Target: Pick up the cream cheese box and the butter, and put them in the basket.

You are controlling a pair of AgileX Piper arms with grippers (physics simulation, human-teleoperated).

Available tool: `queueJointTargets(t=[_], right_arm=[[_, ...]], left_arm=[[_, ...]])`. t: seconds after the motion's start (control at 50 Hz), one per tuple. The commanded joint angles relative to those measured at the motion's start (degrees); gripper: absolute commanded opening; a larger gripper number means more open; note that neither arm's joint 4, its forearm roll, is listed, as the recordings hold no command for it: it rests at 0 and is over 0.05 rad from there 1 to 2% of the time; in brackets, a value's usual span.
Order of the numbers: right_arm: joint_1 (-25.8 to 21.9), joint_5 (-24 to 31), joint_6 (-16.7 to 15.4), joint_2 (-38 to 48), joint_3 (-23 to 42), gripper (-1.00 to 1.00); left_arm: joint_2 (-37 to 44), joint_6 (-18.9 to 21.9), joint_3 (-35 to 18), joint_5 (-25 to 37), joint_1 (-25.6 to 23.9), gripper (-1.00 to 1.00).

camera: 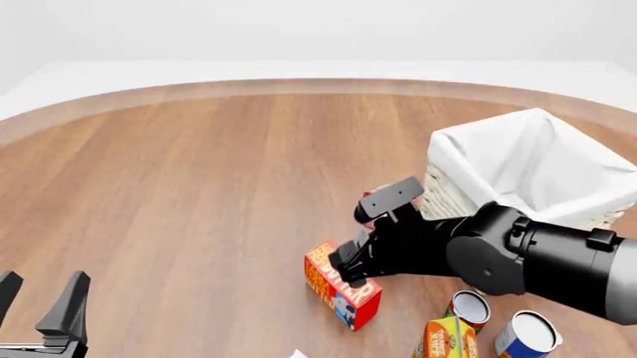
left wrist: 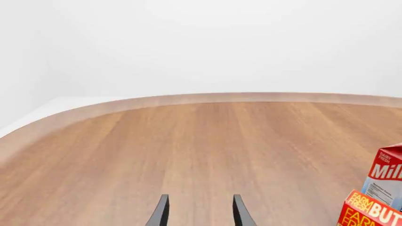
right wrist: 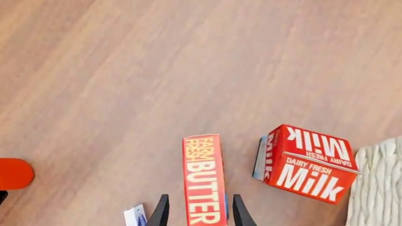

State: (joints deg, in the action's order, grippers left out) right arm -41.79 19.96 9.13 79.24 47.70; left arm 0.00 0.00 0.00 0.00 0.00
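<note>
At the lower left of the front view the left gripper (camera: pixel 40 302) hangs low over the bare wooden table (camera: pixel 199 194), its two dark fingers spread apart with nothing between them. Its own camera shows the same gap between the fingertips (left wrist: pixel 162 212), with the milk carton (left wrist: pixel 384 176) and a corner of the butter (left wrist: pixel 370 212) at the right edge.

Toward the middle, the butter (camera: pixel 341 283) lies on the table, red-orange with a blue end facing the lower edge. The right gripper (camera: pixel 368 235) is directly over it, arm reaching in from the right. From the right wrist camera the butter (right wrist: pixel 204 179) runs lengthwise between the two fingers, which stand apart on either side of it; I cannot tell if they touch it. The milk carton (right wrist: pixel 306 162) stands just beside it.

Farther right, the basket (camera: pixel 527 168) sits in the upper right, white cloth over its rim. Below it, at the bottom edge, are an orange-yellow carton (camera: pixel 445 339) and two tin cans (camera: pixel 497 324).

A white-and-blue corner, perhaps the cream cheese box (right wrist: pixel 135 216), shows beside the gripper.
</note>
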Motion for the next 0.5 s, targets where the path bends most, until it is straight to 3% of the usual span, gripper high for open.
queueJointTargets(t=[0.02,0.22,0.5], right_arm=[[-0.34,-1.85,0.44,1.28,-1.17,1.0],[-1.78,-3.12,0.77,3.16,-1.6,1.0],[1.07,-2.95,-1.71,2.26,-2.18,1.0]], left_arm=[[0.0,0.0,0.0,0.0,0.0,1.0],[0.0,0.0,0.0,0.0,0.0,1.0],[0.0,0.0,0.0,0.0,0.0,1.0]])
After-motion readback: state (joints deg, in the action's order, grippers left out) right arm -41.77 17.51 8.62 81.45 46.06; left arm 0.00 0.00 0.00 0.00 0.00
